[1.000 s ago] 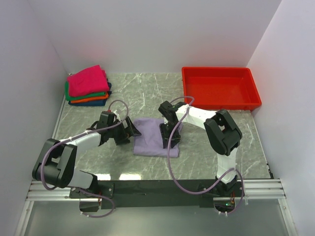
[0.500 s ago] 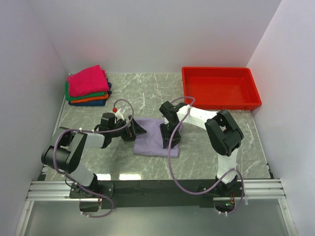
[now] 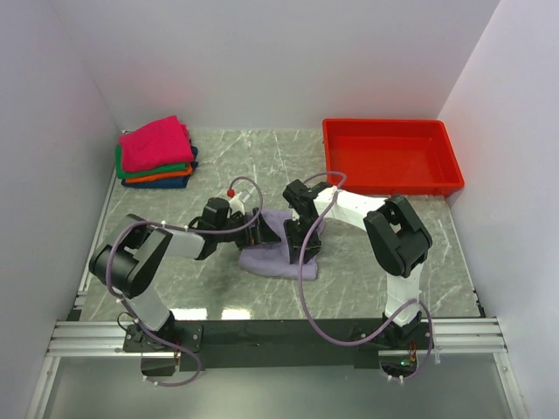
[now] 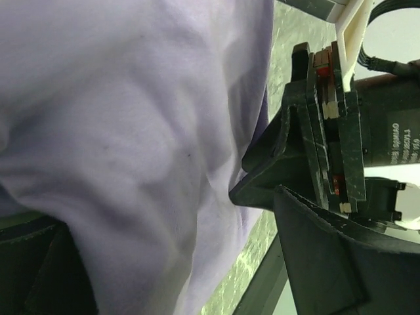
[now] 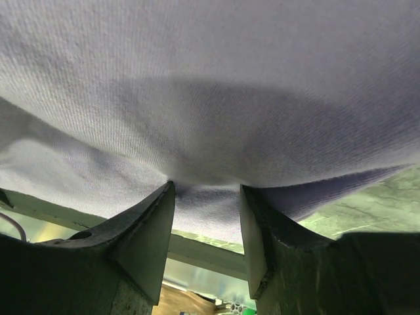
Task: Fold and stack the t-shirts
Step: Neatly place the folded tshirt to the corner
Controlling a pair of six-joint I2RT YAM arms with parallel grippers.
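Marble tabletop (image 3: 367, 262), white walls. Lavender t-shirt (image 3: 272, 249) is lying folded mid-table. Left gripper (image 3: 253, 229) is standing spread wide over its left edge; right gripper (image 3: 297, 248) is resting part open at the cloth's right edge. Folded t-shirt stack (image 3: 156, 153) is sitting far-left; red tray (image 3: 391, 157) far-right.

We find the overhead view bright, evenly lit and sharp; glare patches on the table (image 3: 231, 312); both wrist views dimmer, close, softly blurred, shadowed below.
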